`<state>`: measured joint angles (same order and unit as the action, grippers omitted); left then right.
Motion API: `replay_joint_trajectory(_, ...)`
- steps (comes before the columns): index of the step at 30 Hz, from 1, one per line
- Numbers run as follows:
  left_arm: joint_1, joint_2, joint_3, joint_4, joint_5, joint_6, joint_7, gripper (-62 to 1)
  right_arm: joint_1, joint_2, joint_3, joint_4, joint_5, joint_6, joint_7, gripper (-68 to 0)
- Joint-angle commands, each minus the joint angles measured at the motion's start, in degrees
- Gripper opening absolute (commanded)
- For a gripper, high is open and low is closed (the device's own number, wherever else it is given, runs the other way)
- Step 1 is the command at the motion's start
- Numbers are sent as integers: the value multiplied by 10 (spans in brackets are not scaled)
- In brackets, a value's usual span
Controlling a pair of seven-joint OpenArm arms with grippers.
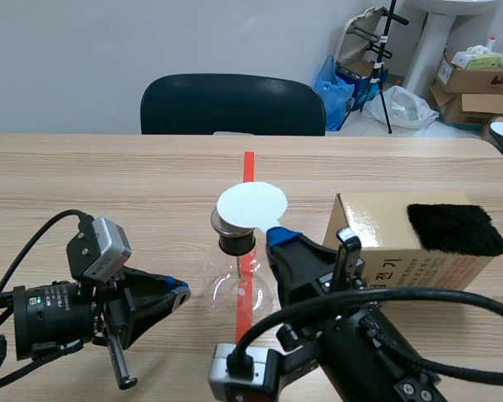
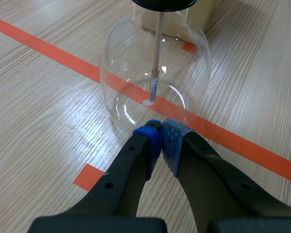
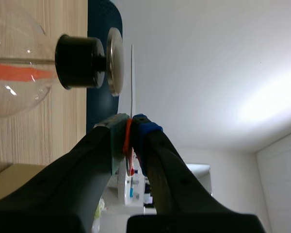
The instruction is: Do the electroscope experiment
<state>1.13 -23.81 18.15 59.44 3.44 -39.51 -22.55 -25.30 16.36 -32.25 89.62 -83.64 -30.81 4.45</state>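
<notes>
The right gripper (image 3: 131, 127) pinches the handle of a thin white disc (image 1: 251, 203), held just above the metal plate (image 3: 114, 60) on the glass flask (image 1: 235, 280), which stands midway between the tabletop's (image 1: 109, 176) side edges. I think it should come close slowly, flat, without bumping. The left gripper (image 2: 161, 133) is closed on nothing, beside the glass. Only the right wrist view shows the small gap. The left wrist view shows the strip (image 2: 153, 90) hanging inside.
</notes>
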Motion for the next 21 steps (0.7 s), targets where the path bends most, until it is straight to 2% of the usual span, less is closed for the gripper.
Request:
replay_joint_trajectory(1, 0, 2, -2, 8, -6, -1, -6, -571, 4, 3, 4, 5, -1, -6, 9, -666)
replay_joint_trajectory(6, 0, 2, -2, 8, -6, -1, -6, -571, 4, 3, 4, 5, -1, -6, 37, -666)
replay_joint_trajectory(21, 0, 2, -2, 8, -6, -1, -6, -571, 4, 3, 4, 5, -1, -6, 38, -666)
